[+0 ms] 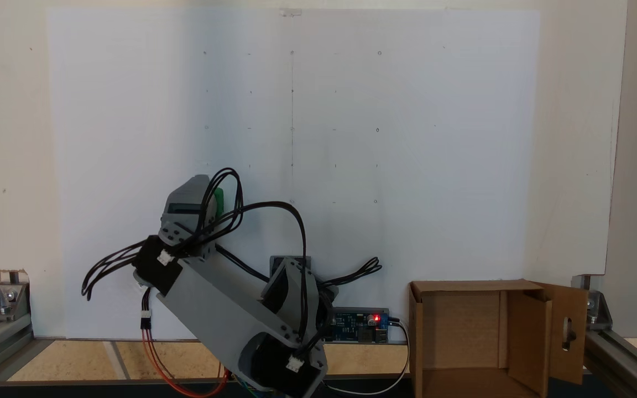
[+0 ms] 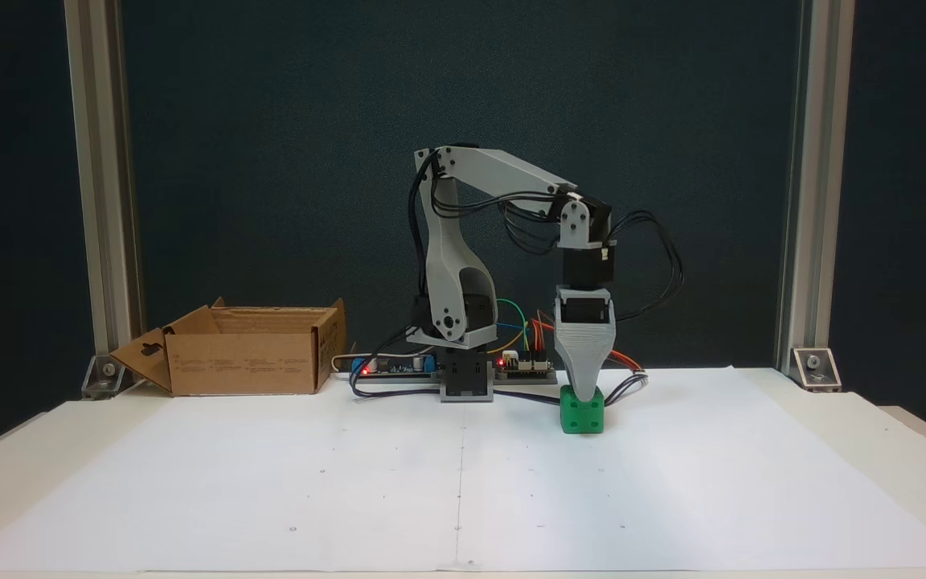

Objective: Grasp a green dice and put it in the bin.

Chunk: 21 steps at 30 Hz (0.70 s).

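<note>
1. Down on the white paper sheet [image 2: 270, 482] sits the green dice [image 2: 582, 414], to the right of the arm's base [image 2: 465, 378] in a fixed view, with four dark pips showing on its front face.
2. The gripper [image 2: 580, 392] points straight down, its grey tapered tip meeting the top of the dice.
3. Whether the jaws are apart or pressed on the cube cannot be told: in that view one jaw hides the other, and in a fixed view from above the wrist motor [image 1: 186, 207] covers the fingertips.
4. From above, only a sliver of the green cube [image 1: 218, 199] peeks out at the right edge of the wrist.
5. The bin [image 2: 242, 354], a brown cardboard box, stands open at the back edge of the table, well apart from the dice and on the far side of the arm's base from it.
6. One side flap [image 1: 567, 331] of the box carries a slot-shaped cutout and folds outward.
7. A controller board [image 1: 360, 326] with a red light lies beside the base, with black cables [image 1: 274, 215] looping along the arm.
</note>
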Motion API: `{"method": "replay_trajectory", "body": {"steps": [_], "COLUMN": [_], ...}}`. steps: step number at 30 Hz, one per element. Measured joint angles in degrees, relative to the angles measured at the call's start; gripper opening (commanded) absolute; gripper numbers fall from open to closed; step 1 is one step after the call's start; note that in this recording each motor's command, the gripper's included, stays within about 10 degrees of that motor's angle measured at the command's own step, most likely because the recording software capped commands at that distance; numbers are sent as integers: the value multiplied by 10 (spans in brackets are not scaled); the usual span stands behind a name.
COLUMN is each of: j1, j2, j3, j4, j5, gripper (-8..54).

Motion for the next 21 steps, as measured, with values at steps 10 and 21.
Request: {"method": "replay_trajectory", "body": {"steps": [10, 21], "j1": [1, 4], "j2": [-18, -49], "j3": [4, 5], "j4": [-32, -35], "j5": [0, 0], "gripper": [431, 424]}}
